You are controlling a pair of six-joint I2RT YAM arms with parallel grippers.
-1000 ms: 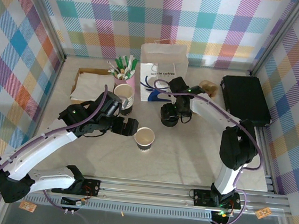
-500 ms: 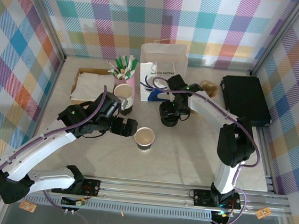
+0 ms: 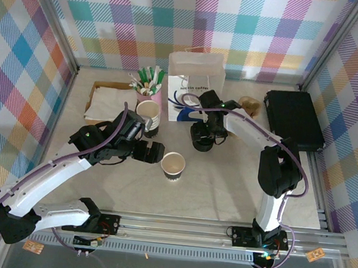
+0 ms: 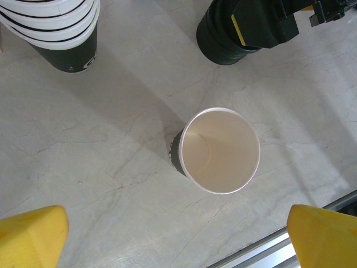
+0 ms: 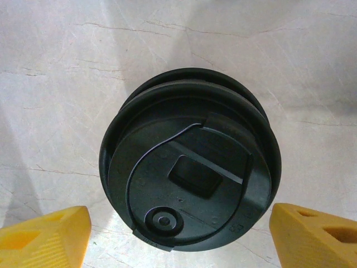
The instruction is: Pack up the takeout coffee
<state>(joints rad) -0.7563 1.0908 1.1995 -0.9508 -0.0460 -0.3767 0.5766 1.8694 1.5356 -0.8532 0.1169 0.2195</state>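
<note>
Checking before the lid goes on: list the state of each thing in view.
paper cup: upright, empty, no lid.
lid stack: upright, not gripped.
cup stack: upright, nested.
paper bag: standing upright.
left gripper: open, over paper cup.
right gripper: open, astride lid stack.

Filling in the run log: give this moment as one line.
left gripper: open, facing lidless paper cup | right gripper: open, over black lid stack | paper bag: upright at back
</note>
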